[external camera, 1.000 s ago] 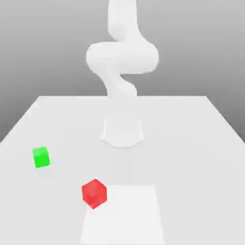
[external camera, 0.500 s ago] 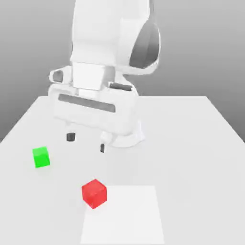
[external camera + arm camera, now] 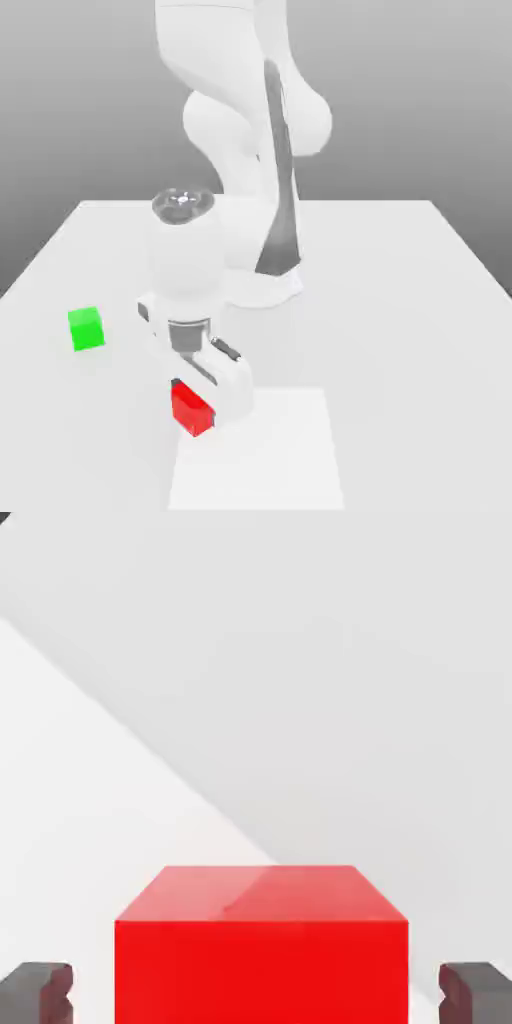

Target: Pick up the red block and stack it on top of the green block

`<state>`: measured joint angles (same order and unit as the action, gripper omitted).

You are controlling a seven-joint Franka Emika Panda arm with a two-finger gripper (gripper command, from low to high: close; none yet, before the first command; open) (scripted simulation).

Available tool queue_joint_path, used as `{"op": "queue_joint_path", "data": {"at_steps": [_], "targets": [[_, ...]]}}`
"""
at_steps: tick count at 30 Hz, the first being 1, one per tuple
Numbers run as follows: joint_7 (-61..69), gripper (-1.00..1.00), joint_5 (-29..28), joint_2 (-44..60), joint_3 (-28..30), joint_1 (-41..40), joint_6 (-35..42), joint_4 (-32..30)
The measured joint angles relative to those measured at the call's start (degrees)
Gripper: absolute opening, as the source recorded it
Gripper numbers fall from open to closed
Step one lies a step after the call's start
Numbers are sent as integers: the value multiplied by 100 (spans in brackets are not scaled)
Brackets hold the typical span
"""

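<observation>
The white arm bends forward and down from its base, its wrist pointing straight down at the table. The gripper [image 3: 196, 405] sits low, its two dark fingertips [image 3: 36, 992] standing on either side of the red block [image 3: 190, 409], small gaps visible.

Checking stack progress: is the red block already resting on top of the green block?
No, the red block sits on the table apart from the green block, which has nothing on it.

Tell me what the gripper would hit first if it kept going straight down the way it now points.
The red block. In the hand view it sits between the gripper's two fingertips, with a gap showing on each side. Further down, the fingertips would probably meet the table, though their height above it is unclear.
</observation>
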<state>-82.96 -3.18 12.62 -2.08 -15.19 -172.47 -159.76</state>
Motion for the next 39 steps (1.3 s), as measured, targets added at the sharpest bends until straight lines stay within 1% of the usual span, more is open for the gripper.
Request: {"op": "queue_joint_path", "data": {"at_steps": [4,12,13,14,16,20,26,35,39], "targets": [[-12,-100,-14,18,1,-2,-19,3],[228,-100,315,-1242,-207,-125,1058,-178],[162,-100,269,-1351,-140,-79,1144,-206],[58,-100,192,-1438,-36,-203,1208,-233],[-195,-100,14,-1580,133,-627,1299,-286],[-683,-100,-282,-1840,411,-1165,1447,-391],[-1301,-100,-550,-2229,921,-1975,1652,-551],[-1948,-100,-550,-2738,1621,-3168,1905,-805],[-1830,-100,-286,-2159,1776,-3123,1333,-804]]}}
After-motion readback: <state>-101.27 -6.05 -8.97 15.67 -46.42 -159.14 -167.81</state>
